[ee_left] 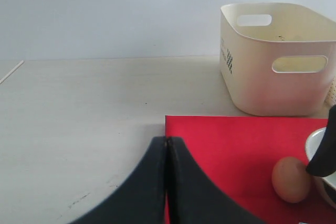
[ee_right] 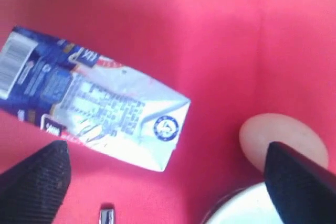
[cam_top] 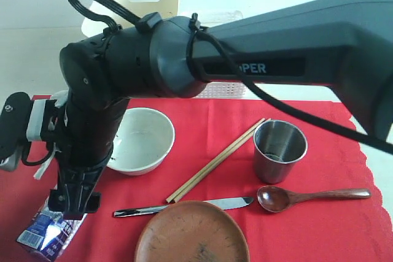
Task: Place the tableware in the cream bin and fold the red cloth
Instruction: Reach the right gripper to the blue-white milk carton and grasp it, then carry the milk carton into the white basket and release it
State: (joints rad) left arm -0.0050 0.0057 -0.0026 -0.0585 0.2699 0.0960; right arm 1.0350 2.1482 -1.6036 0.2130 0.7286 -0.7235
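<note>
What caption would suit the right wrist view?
Open right gripper hovers above a milk carton lying near an egg on the red cloth.

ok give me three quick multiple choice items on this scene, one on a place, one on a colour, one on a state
1. Where do the wooden chopsticks lie?
A. on the cloth, between the white bowl and the steel cup
B. standing upright in the cup
C. inside the bowl

2. What colour is the cloth?
A. blue
B. red
C. green

3. How do the jaws of the left gripper stand?
A. wide open
B. half open
C. shut, touching each other

Answers:
1 A, they lie slanted on the cloth between those two.
2 B, it is bright red in every view.
3 C, the left wrist view shows the jaws pressed together with nothing between them.
</note>
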